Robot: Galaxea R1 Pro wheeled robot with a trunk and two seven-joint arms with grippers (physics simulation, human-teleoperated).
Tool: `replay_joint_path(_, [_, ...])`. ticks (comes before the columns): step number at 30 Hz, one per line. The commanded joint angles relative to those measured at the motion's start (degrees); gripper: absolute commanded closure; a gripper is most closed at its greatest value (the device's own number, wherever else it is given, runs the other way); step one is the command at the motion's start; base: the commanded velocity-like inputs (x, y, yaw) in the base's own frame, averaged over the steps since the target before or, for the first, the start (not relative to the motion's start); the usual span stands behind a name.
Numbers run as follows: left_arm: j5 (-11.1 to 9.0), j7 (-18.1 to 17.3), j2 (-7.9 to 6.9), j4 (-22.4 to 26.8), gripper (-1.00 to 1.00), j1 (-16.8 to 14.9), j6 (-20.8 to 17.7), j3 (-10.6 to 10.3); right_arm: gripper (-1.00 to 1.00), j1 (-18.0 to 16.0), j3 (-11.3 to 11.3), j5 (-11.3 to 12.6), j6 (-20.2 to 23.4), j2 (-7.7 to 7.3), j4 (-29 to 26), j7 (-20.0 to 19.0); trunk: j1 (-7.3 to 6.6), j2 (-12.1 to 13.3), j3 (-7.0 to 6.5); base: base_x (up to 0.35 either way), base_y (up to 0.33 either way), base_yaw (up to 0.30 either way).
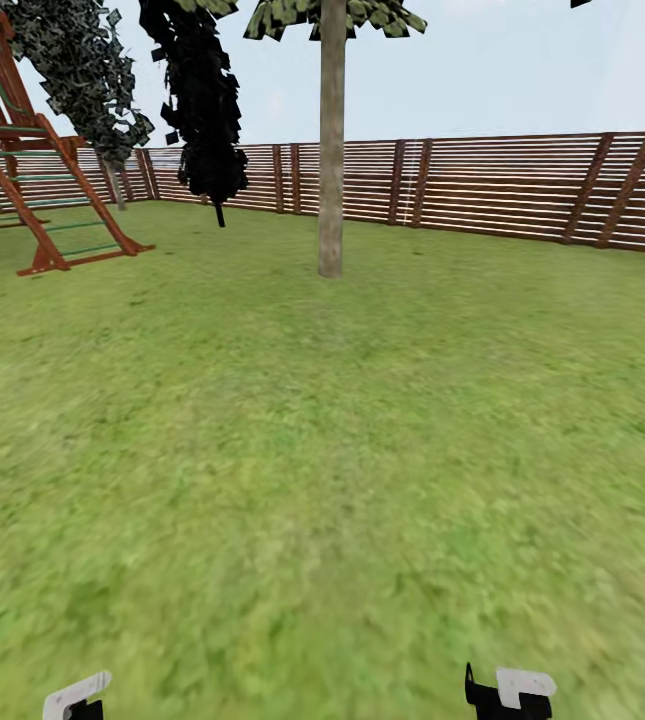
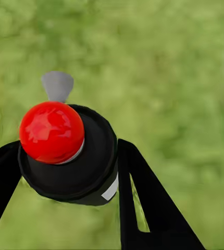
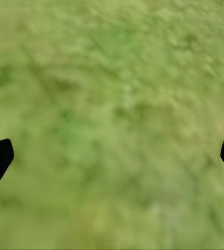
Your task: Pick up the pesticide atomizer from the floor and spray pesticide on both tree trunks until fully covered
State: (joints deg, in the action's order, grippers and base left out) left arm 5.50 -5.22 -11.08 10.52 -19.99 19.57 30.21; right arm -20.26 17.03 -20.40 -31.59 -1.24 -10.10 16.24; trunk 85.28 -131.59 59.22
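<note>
In the left wrist view, the pesticide atomizer [image 2: 52,130] is a black bottle with a round red cap and a grey nozzle. My left gripper [image 2: 67,166] is shut on it, black fingers [image 2: 143,198] on both sides, over grass. The head view has a tree with a pale, straight tree trunk [image 1: 331,150] standing ahead on the garden lawn [image 1: 322,450]. A second tree with a grey-green crown [image 1: 77,60] stands far left by the fence. My left gripper [image 1: 77,697] and right gripper [image 1: 510,692] sit at the bottom edge. The right gripper [image 3: 112,156] is open, holding nothing. The paved floor is out of view.
A brown slat fence [image 1: 482,185] closes the lawn at the back. A red-brown wooden play frame [image 1: 32,180] stands at the far left. A black cone-shaped tree [image 1: 202,110] rises left of the pale trunk. Open grass lies between me and the trunk.
</note>
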Motion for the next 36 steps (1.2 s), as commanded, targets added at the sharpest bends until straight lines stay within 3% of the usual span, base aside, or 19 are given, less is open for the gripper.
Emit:
replay_joint_path(1, [0.57,-0.23,0.0,-0.06,1.0,-0.05,0.21,0.53,-1.0,-0.05,0.29,-0.61,-0.14,0.01,0.08,0.29,0.03,-0.02,0.05,0.34,0.0,0.0])
replay_joint_path(36, [0.57,-0.23,0.0,-0.06,1.0,-0.05,0.21,0.52,-1.0,-0.05,0.29,-0.61,-0.14,0.08,0.08,0.29,0.03,-0.02,0.05,0.34,0.0,0.0])
